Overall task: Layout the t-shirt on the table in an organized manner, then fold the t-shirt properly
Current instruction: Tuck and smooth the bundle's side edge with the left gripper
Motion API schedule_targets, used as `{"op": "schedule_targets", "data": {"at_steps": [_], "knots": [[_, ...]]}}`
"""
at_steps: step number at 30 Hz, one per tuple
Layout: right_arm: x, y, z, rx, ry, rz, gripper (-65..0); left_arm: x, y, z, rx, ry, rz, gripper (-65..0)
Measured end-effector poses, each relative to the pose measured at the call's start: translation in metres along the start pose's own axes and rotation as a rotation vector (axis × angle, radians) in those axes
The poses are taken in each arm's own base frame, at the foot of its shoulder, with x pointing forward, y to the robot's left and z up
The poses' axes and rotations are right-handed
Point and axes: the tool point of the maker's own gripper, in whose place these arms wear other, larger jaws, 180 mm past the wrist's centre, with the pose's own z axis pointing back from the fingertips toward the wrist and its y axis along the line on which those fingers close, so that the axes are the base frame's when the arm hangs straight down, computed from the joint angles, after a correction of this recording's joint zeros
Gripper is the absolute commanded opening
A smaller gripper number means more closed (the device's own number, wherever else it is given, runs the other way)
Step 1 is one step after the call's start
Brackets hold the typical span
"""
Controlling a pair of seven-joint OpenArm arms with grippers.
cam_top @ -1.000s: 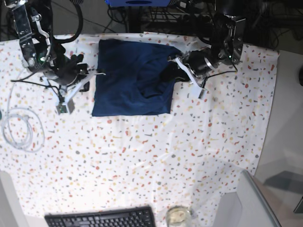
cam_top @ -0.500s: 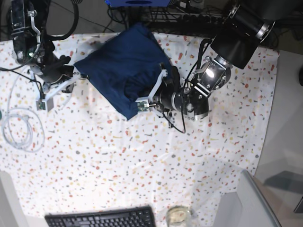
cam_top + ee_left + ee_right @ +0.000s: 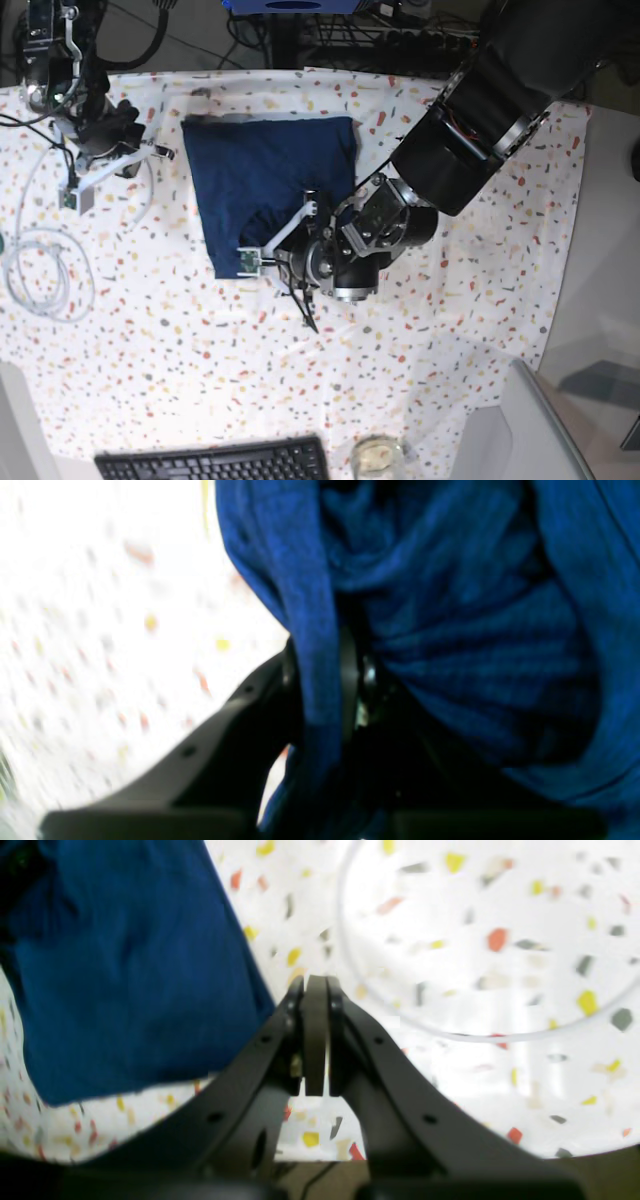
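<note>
At the base view's far left, a coiled white cable is seen lying on the table. Above it the right gripper is held over the speckled cloth, well apart from the shirt; its jaws are pressed together on nothing. The t-shirt is spread as a rough rectangle on the table's upper middle, with bunched folds along its lower right. At its lower edge a fold of the fabric is clamped between the fingers of the left gripper, as is shown close up in the left wrist view. A keyboard and a glass are found at the near edge.
</note>
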Motion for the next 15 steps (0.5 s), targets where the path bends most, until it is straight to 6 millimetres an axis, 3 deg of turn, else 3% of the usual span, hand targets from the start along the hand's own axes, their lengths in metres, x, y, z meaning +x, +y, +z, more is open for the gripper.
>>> {"op": "schedule_targets", "data": {"at_steps": [8,15], "knots": [[-0.002,-0.003,0.001,-0.007,0.006,-0.015,-64.4,0.023,-0.005,-0.006,-0.028,-0.047,-0.026,-65.0],[-0.001,-0.002,0.000,-0.006,0.003,-0.016,-64.4,0.026,-0.006,-0.007,-0.030,-0.052,-0.029,-65.0]]}}
